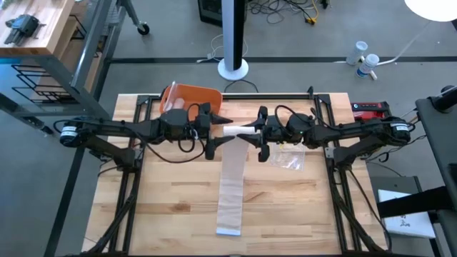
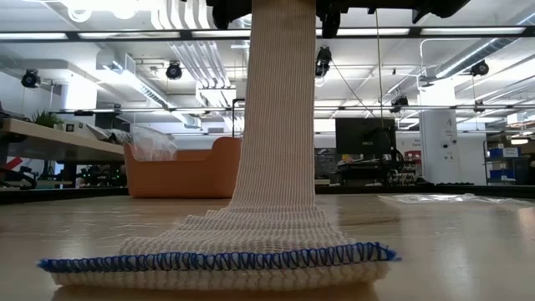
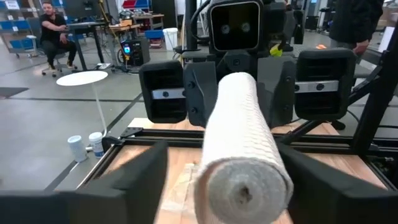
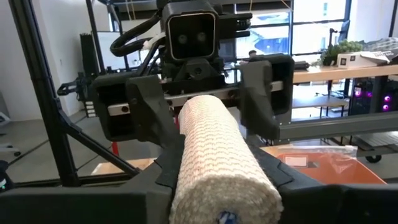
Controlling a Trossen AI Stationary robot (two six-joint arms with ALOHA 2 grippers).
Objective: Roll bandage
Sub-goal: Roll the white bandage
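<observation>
I hold the bandage roll (image 1: 238, 130) in the air above the table (image 1: 171, 207), my left gripper (image 1: 214, 133) open around its nine o'clock end and my right gripper (image 1: 258, 135) clamped on its three o'clock end. The loose strip (image 1: 230, 187) hangs toward six o'clock (its blue-stitched end lies flat on the wood). An orange bin (image 1: 193, 97) sits near eleven o'clock.

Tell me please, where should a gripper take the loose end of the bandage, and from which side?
Probably at the blue-stitched end of the bandage. It lies flat on the table, so come from above and pinch across its width at the hem. The rolled part is held up by the right gripper alone, so the tail hangs free.
</observation>
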